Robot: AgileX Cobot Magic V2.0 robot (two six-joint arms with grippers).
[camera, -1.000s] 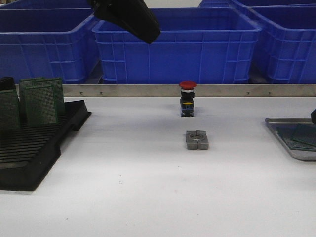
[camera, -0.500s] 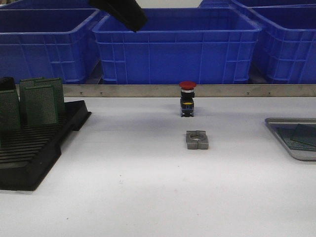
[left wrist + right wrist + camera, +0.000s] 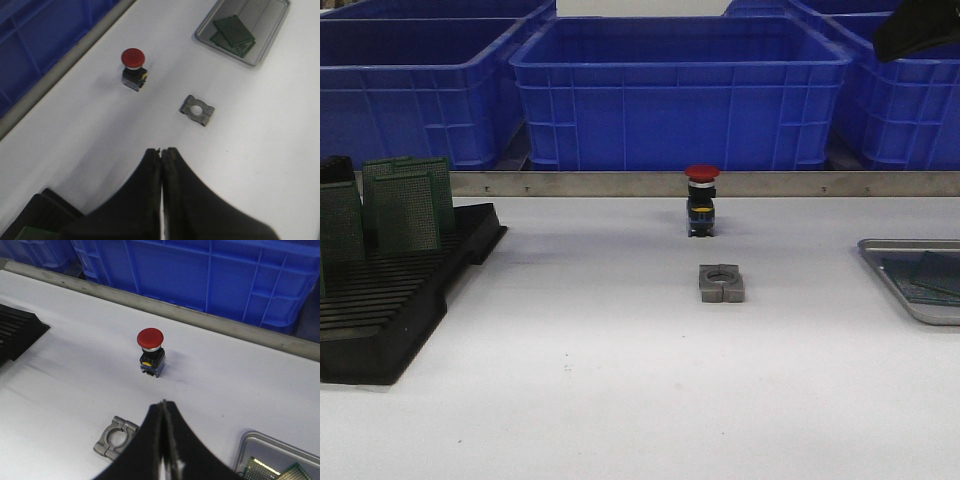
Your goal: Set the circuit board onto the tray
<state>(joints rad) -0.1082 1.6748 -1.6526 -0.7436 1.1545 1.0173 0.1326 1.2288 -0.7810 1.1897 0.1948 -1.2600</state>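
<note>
Plainly found the left pincer [image 3: 161, 152] pressed fingertip to fingertip with nothing in it, and the right pincer [image 3: 163, 402] likewise closed and empty; judged both to be idle between carries. Saw both hanging over the tabletop [image 3: 620, 380] on the near side of the red push-button [image 3: 133, 67], with a grey clamp block [image 3: 197, 110] just nearer than the button. Spotted the tray [image 3: 262, 17] well to the right of the button, holding two green circuit boards [image 3: 232, 30] lying flat and overlapped, long axes skewed to the tray's sides; could not tell which end was which. Noted a black rack [image 3: 380, 310] well to the left of the button, with further boards [image 3: 405, 205] standing upright in its slots, probably so their top edges can be pinched.
</note>
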